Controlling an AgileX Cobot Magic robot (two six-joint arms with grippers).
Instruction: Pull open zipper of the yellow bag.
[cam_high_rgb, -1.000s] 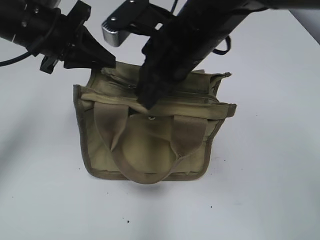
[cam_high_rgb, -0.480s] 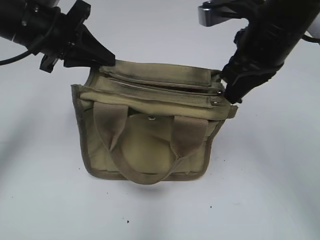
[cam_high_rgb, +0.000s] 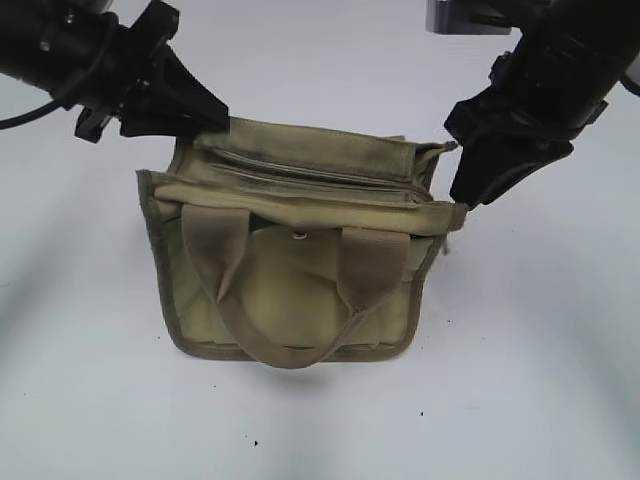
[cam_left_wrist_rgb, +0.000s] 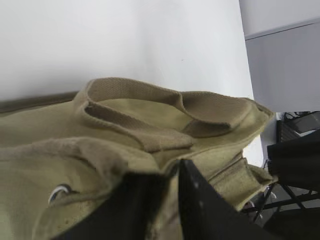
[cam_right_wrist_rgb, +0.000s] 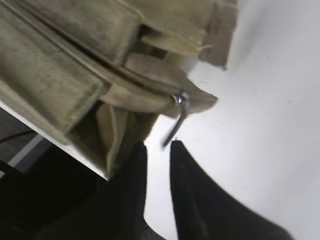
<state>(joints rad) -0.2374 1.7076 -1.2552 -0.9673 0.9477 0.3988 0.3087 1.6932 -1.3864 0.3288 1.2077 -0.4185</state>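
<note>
Since the earlier frames we see the right gripper (cam_high_rgb: 470, 195) has swept from the middle of the yellow bag (cam_high_rgb: 290, 280) to its right end and let go: its jaws stand slightly parted, just off the bag's corner, grasping nothing. In the right wrist view the zipper (cam_right_wrist_rgb: 125, 75) runs to that corner, and its one small silver pull tab (cam_right_wrist_rgb: 175, 122) hangs loose just above the black fingertips. The left gripper (cam_high_rgb: 215, 115) sits at the bag's rear left top edge; from the left wrist view we cannot tell whether its dark jaws pinch the fabric. The bag is boxy, smudged khaki canvas with darker trim and two wide webbing handles (cam_high_rgb: 290, 300), standing on a plain white counter (cam_high_rgb: 540, 380). One round metal snap (cam_high_rgb: 300, 236) shows between the front handle's ends.
</note>
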